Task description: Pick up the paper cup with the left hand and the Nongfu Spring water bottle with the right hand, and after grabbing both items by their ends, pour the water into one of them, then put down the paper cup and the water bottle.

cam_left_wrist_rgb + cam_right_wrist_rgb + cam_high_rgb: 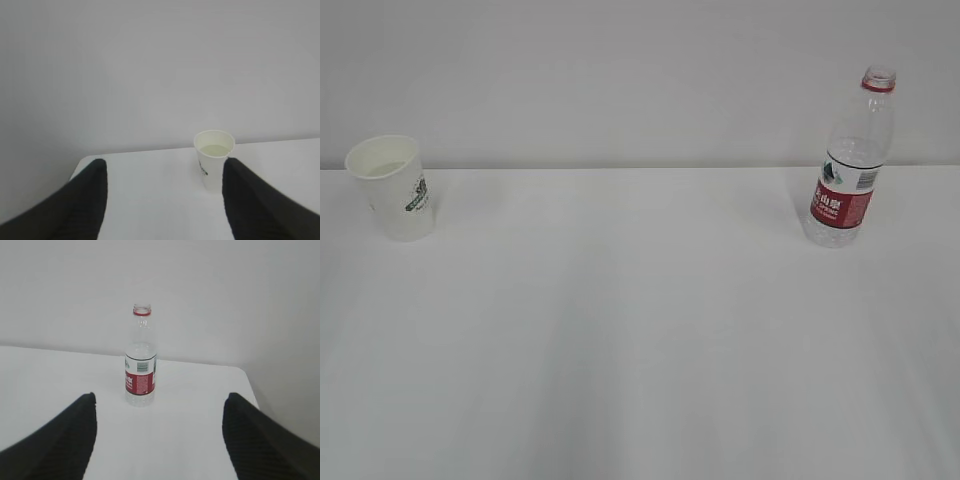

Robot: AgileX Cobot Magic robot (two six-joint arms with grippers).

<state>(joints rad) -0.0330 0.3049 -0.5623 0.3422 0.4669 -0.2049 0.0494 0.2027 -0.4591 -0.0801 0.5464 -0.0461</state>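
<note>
White desk [640, 340] and a pale grey wall are filling every view. At the far left of the exterior frame, the paper cup [392, 186] is standing upright near the desk's back edge, its green-and-black logo facing right and clear water [215, 149] showing inside it. At the far right of that frame, the Nongfu Spring water bottle [850, 160] is standing upright and uncapped, red label low on its body, well apart from the cup. Neither arm is appearing in the exterior view. In the left wrist view, the left hand [165, 200] is sitting at the bottom of the frame with its jaws spread wide, the cup standing beyond them, untouched. In the right wrist view, the right hand [159, 437] is likewise gaping wide at the bottom, the bottle standing beyond, left of centre, unheld.
</note>
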